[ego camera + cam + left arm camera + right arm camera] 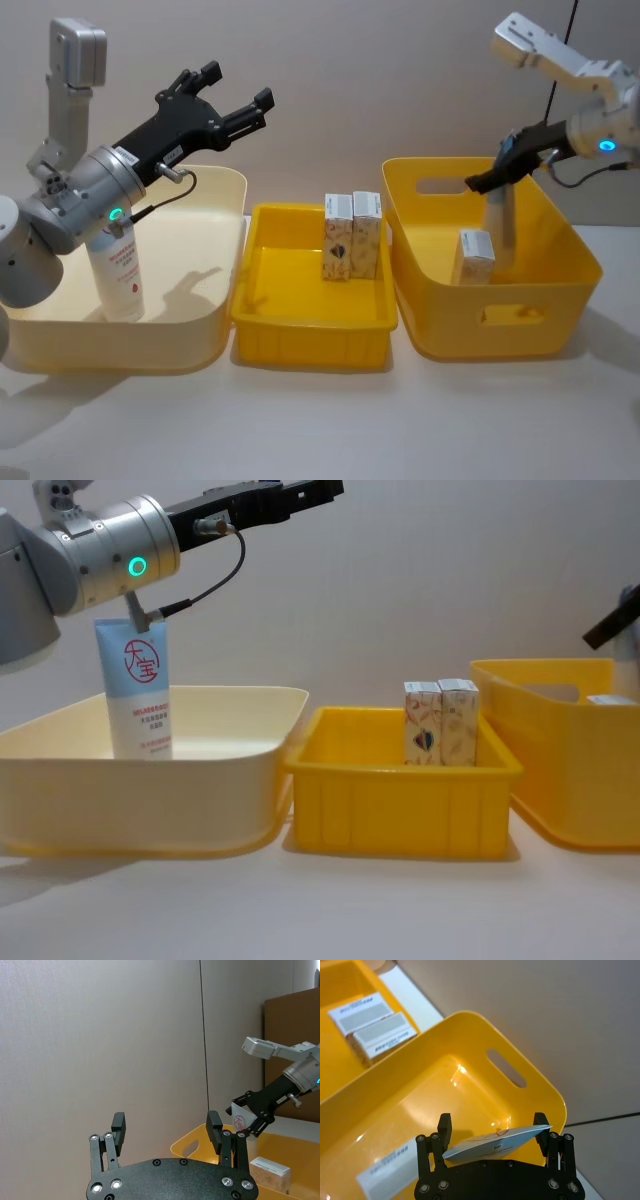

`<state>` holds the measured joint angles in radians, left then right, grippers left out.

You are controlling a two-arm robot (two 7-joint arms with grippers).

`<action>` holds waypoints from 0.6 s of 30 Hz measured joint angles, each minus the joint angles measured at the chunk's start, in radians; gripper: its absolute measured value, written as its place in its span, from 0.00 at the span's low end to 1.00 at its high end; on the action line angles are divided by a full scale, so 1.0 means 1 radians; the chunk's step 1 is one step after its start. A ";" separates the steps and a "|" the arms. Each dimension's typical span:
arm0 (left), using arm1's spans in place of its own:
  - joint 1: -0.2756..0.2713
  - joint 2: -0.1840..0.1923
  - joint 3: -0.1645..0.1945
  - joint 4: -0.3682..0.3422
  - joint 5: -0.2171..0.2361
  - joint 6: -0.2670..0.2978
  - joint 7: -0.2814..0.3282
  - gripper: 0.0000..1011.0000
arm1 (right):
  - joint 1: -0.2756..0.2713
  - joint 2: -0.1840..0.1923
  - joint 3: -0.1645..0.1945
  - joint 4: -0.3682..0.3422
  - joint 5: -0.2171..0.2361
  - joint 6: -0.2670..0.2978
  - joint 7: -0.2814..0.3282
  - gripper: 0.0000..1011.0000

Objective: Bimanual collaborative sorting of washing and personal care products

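A pale blue-white tube (118,275) (140,695) with a red circle logo stands upright in the cream tub (222,185) on the left. My left gripper (238,85) (166,1125) hangs open and empty high above that tub. Two patterned cartons (351,235) (440,723) stand side by side in the middle yellow tray (310,325). My right gripper (495,180) (495,1142) is open around the flat top end of a second tube (503,235) (490,1145), which stands upright inside the right yellow tub (520,320). A carton (473,257) (385,1175) stands just beside it.
The three containers sit in a row, close together, on a pale table. A plain wall stands behind them. Bare table surface (320,430) stretches in front of the containers.
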<state>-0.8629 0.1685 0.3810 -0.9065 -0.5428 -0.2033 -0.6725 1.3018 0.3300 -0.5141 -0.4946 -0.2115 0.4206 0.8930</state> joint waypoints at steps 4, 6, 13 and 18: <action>0.000 0.000 0.000 0.000 0.000 0.000 0.000 0.99 | 0.031 0.010 -0.035 0.028 -0.019 -0.006 0.067 0.98; 0.000 0.000 0.000 0.000 0.000 0.000 0.000 0.99 | 0.054 0.016 -0.059 0.050 -0.034 -0.017 0.113 0.97; 0.000 0.000 0.000 0.000 0.000 0.000 0.000 0.99 | 0.107 0.036 -0.118 0.093 -0.069 -0.041 0.227 0.95; 0.000 0.000 0.000 0.000 0.000 0.000 0.000 0.99 | 0.131 0.046 -0.147 0.112 -0.085 -0.052 0.280 0.88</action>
<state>-0.8629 0.1686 0.3809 -0.9064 -0.5428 -0.2033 -0.6725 1.4333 0.3756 -0.6607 -0.3826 -0.2962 0.3689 1.1727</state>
